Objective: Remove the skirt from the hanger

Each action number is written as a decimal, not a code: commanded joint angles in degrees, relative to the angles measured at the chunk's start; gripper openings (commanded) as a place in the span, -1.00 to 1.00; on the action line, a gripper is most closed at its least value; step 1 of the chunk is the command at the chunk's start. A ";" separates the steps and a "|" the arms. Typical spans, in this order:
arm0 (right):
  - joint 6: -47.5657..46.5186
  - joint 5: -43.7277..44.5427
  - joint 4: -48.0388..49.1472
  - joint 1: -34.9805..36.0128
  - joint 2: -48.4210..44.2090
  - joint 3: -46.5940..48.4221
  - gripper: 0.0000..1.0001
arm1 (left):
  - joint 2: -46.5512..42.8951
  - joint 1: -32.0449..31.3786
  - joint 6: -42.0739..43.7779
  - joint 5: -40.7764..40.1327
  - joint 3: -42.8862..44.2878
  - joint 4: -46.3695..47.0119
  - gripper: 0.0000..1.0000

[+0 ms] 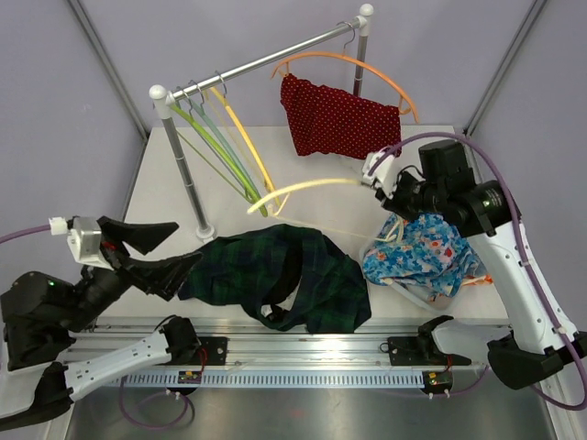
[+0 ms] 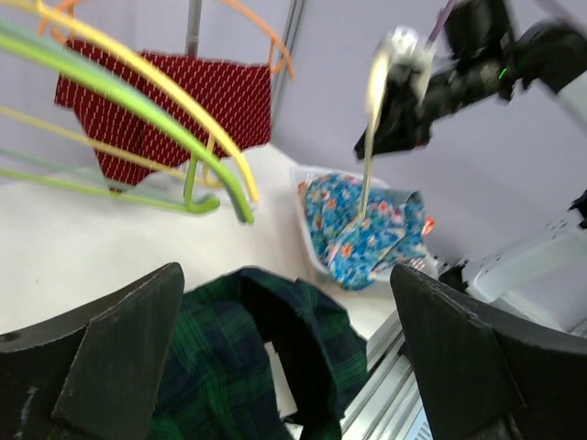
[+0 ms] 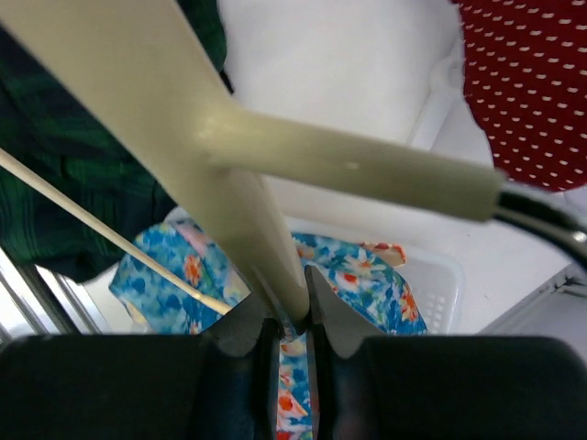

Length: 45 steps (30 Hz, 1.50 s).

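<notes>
A dark green plaid skirt (image 1: pixel 275 275) lies crumpled flat on the table near the front edge, off any hanger; it also shows in the left wrist view (image 2: pixel 211 367) and the right wrist view (image 3: pixel 55 156). My right gripper (image 1: pixel 378 179) is shut on a pale yellow hanger (image 1: pixel 303 191), held bare in the air above the table. In the right wrist view the jaws (image 3: pixel 293 307) pinch the hanger's arm (image 3: pixel 229 183). My left gripper (image 1: pixel 186 244) is open and empty, high in the air at the left of the skirt; its fingers (image 2: pixel 119 348) stand wide apart.
A red dotted garment (image 1: pixel 335 115) hangs on an orange hanger on the rack (image 1: pixel 266 60) at the back. Several empty green and yellow hangers (image 1: pixel 225 147) hang at the rack's left end. A white basket (image 3: pixel 440 275) at the right holds blue floral cloth (image 1: pixel 422 252).
</notes>
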 commanded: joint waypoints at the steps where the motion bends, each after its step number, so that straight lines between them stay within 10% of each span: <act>1: -9.18 9.56 -1.12 6.86 -3.53 -5.40 -1.00 | 7.58 0.08 1.97 4.96 6.47 -3.09 0.98; 14: -12.36 29.09 0.54 25.35 0.33 -6.12 -1.00 | 34.31 0.09 -4.37 20.87 15.28 -6.17 0.95; 27: -8.59 28.66 2.66 30.10 0.15 -3.75 -1.00 | 39.07 0.00 1.51 22.02 11.94 -8.28 0.36; 30: -7.71 27.00 2.39 30.10 0.24 -3.57 -1.00 | 37.84 -0.35 3.09 22.02 8.96 -6.70 0.09; 35: -6.56 22.08 0.73 30.10 0.24 -2.95 -1.00 | 37.39 -1.23 6.17 19.92 8.15 -7.75 -1.00; 39: -6.74 14.37 -0.51 29.93 -1.51 -3.74 -0.99 | 35.38 -1.67 7.14 17.89 7.98 -7.84 -1.00; 45: -6.21 1.63 -0.68 27.29 -3.71 -4.89 -0.28 | 32.21 -1.67 5.65 17.89 5.00 -5.82 -1.00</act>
